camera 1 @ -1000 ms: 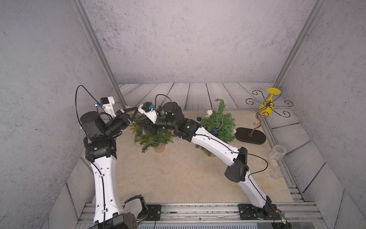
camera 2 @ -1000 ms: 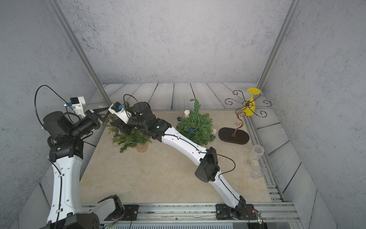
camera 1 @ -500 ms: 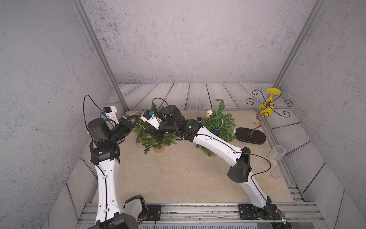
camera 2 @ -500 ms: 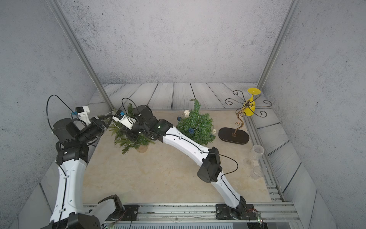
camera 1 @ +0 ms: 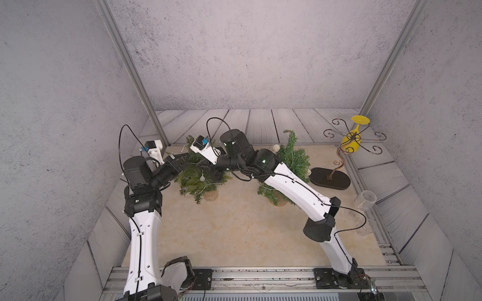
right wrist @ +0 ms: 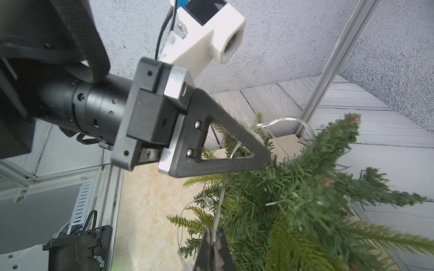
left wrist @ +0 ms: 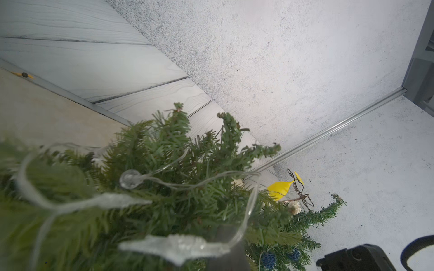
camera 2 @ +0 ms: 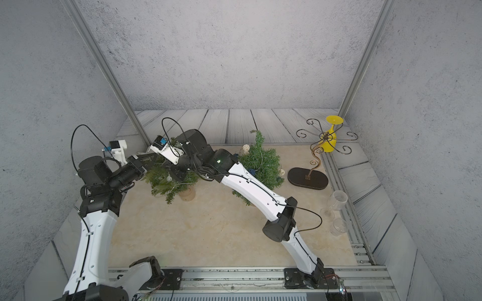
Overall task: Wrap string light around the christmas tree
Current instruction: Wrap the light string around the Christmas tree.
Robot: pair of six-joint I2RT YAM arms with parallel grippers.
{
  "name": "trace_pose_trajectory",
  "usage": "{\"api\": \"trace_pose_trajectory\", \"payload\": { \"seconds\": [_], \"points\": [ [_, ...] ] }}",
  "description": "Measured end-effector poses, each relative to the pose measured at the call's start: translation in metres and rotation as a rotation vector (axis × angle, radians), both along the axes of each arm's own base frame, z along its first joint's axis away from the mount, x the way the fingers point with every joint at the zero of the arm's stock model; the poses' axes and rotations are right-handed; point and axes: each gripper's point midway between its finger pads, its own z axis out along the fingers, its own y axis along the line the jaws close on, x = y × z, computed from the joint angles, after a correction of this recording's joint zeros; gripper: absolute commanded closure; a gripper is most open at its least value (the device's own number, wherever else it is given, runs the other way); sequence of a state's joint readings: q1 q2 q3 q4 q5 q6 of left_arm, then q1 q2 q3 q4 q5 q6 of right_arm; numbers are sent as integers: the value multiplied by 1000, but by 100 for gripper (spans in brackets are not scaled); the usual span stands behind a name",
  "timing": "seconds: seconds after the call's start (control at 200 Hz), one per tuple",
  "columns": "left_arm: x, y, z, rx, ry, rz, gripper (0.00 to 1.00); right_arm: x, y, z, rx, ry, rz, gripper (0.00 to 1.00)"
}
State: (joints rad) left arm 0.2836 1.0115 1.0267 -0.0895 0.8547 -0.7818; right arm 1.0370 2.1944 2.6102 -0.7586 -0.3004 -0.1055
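Since a second ago the left arm has swung down and in toward the christmas tree [camera 1: 193, 179], which stands at the far left of the table [camera 1: 234, 229]. The left gripper [camera 1: 186, 156] jaws are pressed together on the string light [left wrist: 131, 181] at the treetop. The right gripper [right wrist: 213, 237] jaws, now closed, pinch its wire beside the branches.

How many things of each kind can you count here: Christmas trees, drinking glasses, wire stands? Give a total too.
Christmas trees: 2
Glasses, one yellow, two clear: 3
Wire stand: 1
Total: 6
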Motion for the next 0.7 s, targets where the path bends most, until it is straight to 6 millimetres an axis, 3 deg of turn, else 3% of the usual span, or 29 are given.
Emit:
{"api": "trace_pose_trajectory", "payload": {
  "seconds": [0.22, 0.27, 0.335, 0.48, 0.606, 0.701],
  "points": [
    [2, 5, -25, 10, 59, 30, 95, 11, -4, -59, -157, 5, -43, 100],
    [2, 6, -32, 11, 77, 37, 90, 13, -6, -67, -190, -10, -54, 100],
    [4, 9, -36, 23, 80, 53, 80, 16, -10, -72, -221, -33, -74, 100],
    [9, 15, -37, 23, 73, 76, 75, 26, -20, -74, -260, -71, -115, 100],
    [9, 18, -35, 38, 62, 102, 60, 28, -31, -76, -293, -88, -136, 100],
    [7, 21, -33, 52, 57, 128, 58, 31, -39, -68, -303, -119, -162, 100]
  ]
}}
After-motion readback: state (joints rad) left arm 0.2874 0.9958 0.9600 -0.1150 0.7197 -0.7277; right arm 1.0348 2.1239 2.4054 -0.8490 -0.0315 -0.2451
